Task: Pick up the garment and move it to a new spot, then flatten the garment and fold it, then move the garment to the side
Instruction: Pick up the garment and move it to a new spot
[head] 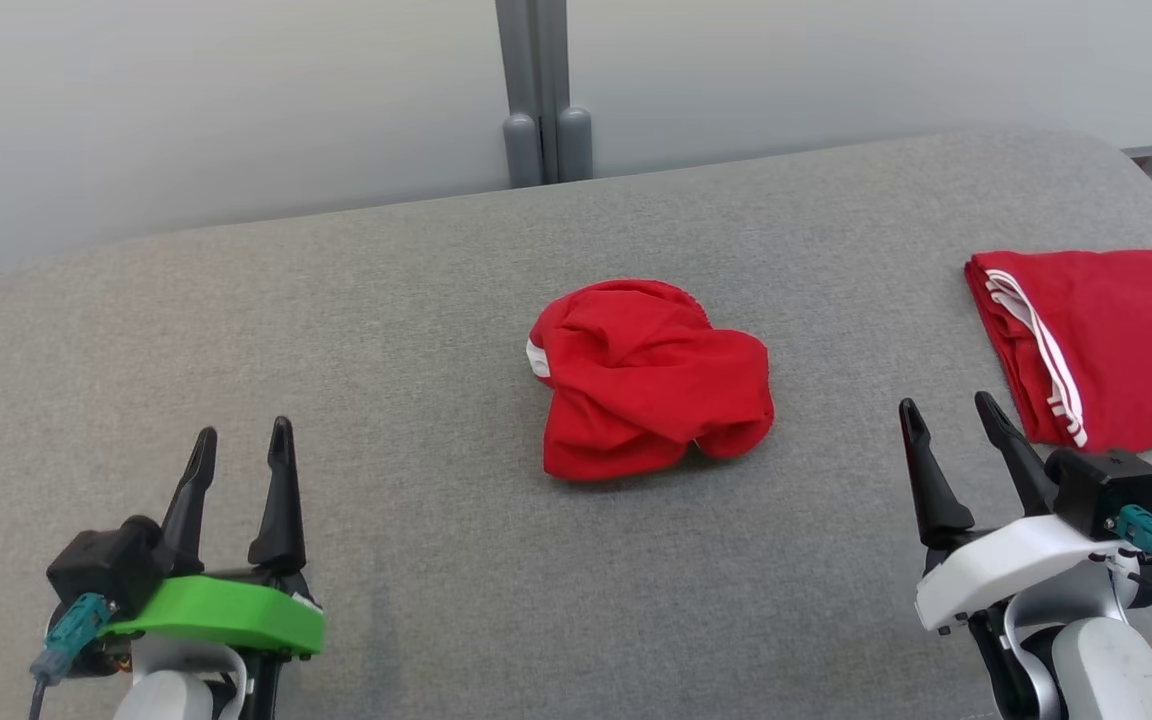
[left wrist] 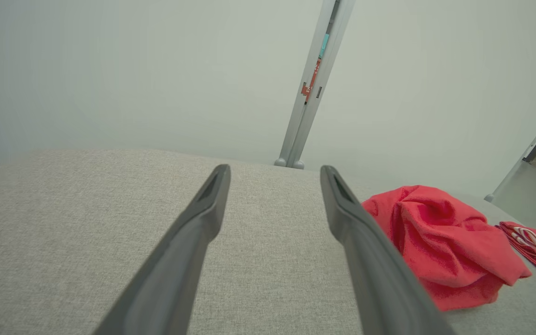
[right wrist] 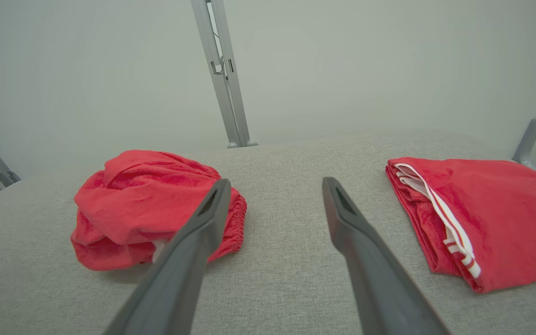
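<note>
Crumpled red garment sits mid-frame on the grey surface. Left jaws and right jaws are spread, empty. The right jaws, lower right, lie nearer, with the garment up-left of them.

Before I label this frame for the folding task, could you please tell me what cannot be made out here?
All views: the crumpled garment hides its type and full shape in its own bunched folds.
Head view: the folded garment is cut off by the right edge.
Right wrist view: a finger of the right gripper covers part of the crumpled garment's near edge.
</note>
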You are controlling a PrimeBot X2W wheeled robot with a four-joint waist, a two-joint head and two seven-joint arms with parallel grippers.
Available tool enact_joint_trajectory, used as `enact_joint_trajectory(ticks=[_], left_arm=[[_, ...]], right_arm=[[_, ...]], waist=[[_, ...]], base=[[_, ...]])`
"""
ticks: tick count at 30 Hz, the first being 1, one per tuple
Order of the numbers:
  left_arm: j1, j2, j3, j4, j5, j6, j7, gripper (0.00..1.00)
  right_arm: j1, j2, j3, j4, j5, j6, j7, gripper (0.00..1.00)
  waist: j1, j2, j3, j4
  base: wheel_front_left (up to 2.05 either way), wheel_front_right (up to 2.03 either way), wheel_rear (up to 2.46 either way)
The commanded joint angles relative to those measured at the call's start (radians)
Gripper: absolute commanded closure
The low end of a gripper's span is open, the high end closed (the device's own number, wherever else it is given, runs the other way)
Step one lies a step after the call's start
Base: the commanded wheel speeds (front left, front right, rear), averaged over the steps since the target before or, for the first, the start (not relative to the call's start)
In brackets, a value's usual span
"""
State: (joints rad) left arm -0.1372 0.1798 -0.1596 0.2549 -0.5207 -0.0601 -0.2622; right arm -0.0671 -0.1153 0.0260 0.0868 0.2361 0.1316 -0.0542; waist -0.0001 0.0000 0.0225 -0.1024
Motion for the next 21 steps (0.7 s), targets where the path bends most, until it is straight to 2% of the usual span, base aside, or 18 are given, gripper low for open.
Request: enact_joint_trajectory(ticks=[1, 6, 21], left_arm=[[0.029, 0.001, 0.016, -0.009, 0.015, 0.002, -0.003, 0.0], [0.074, -0.008, 0.049, -0.005, 0.04, -0.009, -0.003, 0.0], [0.095, -0.027, 0.056, 0.01, 0.074, -0.028, -0.003, 0.0]], right_arm=[[0.013, -0.001, 0.0, 0.005, 0.005, -0.002, 0.002, 0.0], [0.02, 0.004, 0.003, 0.019, 0.007, -0.002, -0.001, 0.0], [0.019, 0.008, 0.01, 0.036, 0.013, -0.002, -0.007, 0.0]], waist=[[0.0001, 0.0, -0.026, 0.033], [0.0001, 0.0, -0.032, 0.042], [0.0001, 0.0, -0.027, 0.04]], base=[[0.0, 0.0, 0.0], [0.0, 0.0, 0.0], [0.0, 0.0, 0.0]])
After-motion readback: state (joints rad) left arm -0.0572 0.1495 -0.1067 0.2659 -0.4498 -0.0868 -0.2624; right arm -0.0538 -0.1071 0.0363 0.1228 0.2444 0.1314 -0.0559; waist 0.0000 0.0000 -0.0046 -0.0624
